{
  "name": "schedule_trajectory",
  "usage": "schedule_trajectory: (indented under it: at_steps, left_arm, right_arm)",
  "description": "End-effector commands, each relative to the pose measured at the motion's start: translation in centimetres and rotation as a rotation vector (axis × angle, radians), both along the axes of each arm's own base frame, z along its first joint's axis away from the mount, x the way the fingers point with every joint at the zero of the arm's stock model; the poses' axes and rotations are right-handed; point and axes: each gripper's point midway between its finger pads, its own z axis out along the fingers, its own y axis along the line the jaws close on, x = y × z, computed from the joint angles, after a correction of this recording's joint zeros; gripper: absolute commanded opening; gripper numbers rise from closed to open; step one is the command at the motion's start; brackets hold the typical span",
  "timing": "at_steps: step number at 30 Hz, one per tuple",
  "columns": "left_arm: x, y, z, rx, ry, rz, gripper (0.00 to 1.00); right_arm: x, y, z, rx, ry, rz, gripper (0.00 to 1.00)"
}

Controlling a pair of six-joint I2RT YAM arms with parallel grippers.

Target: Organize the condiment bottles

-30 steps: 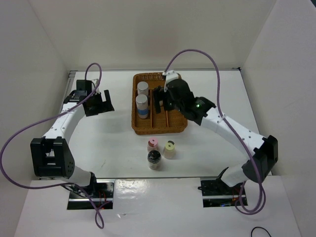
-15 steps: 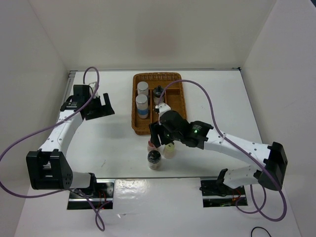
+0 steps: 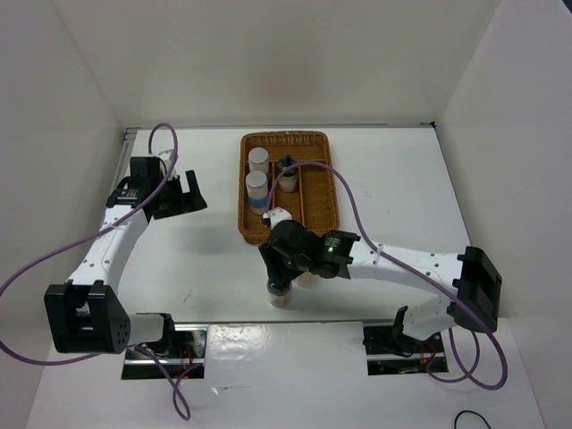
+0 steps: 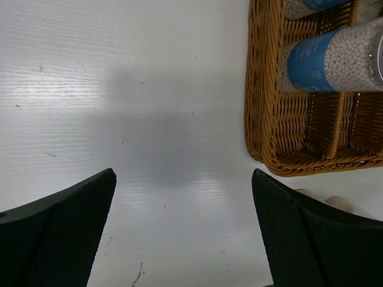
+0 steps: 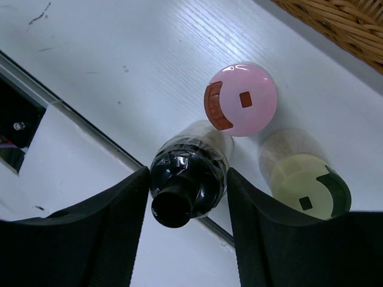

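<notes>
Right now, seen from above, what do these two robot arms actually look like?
The left arm and right arm share a look: slim white links joined by chunky black blocks. A purple cable loops loosely along each. The fingers are broad black pads with a fine mesh texture. A small green light glows near the right wrist.

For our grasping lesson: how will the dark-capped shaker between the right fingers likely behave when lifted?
Probably rigid: the dark-capped shaker looks like hard clear plastic. Its glossy round wall may slip. Tall and narrow, it could tip toward the pink-capped shaker.
</notes>
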Motion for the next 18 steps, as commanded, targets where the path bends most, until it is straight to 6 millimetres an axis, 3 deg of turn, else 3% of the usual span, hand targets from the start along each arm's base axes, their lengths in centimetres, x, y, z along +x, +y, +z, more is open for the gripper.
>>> schedule_trajectory:
  at_steps: [1, 10, 18]
  left_arm:
    - [0.2, -0.17, 0.86, -0.018, -0.038, -0.002, 1.0]
    - [0.41, 0.0, 0.96, -0.011, -0.047, 0.004, 1.0]
    - [0.27, -0.01, 0.31, -0.012, -0.029, 0.004, 1.0]
  right_arm:
    - [0.31, 0.44, 0.92, 0.006, -0.021, -0.019, 0.58]
    - [0.02, 0.18, 0.2, -0.028, 0.001, -0.013, 0.5]
    - [-0.12, 0.27, 0.69, -0.025, 0.008, -0.007, 0.5]
